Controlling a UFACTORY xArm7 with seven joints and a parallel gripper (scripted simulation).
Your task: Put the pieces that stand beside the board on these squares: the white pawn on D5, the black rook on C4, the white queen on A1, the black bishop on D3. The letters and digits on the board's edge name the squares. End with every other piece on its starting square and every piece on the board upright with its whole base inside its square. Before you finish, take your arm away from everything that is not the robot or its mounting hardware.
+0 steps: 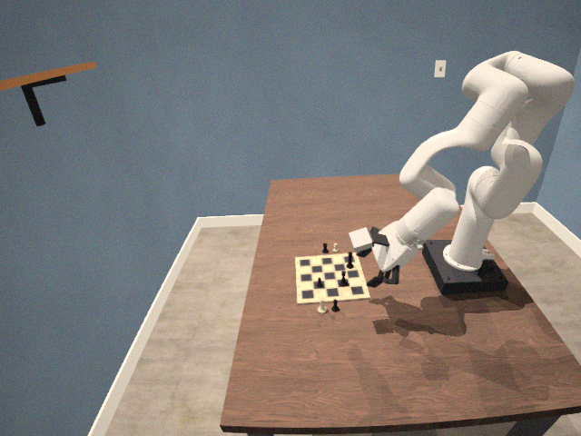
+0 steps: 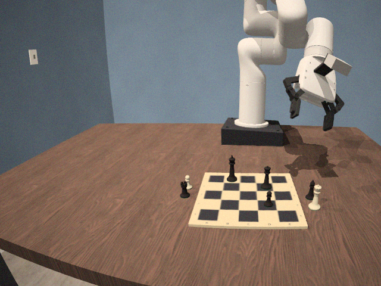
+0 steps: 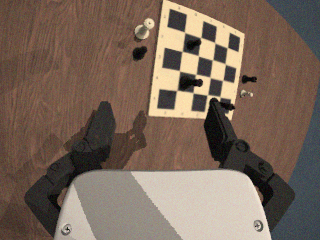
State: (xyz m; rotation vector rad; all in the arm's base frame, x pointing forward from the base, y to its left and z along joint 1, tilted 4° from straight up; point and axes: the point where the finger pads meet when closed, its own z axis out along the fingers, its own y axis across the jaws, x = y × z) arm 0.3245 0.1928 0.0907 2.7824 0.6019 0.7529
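Your gripper hangs open above the table, holding nothing, with all four task pieces beside the board.

You have a brown wood-grain table in a room with blue walls and a pale floor; the arm's black base stands on the tabletop. In your wrist view, the chessboard lies beyond the fingertips. The white queen and black bishop stand off its E-file side, well below and apart from your fingers; the white pawn and black rook stand close together off its A-file side. Three other black pieces stand upright on the board.
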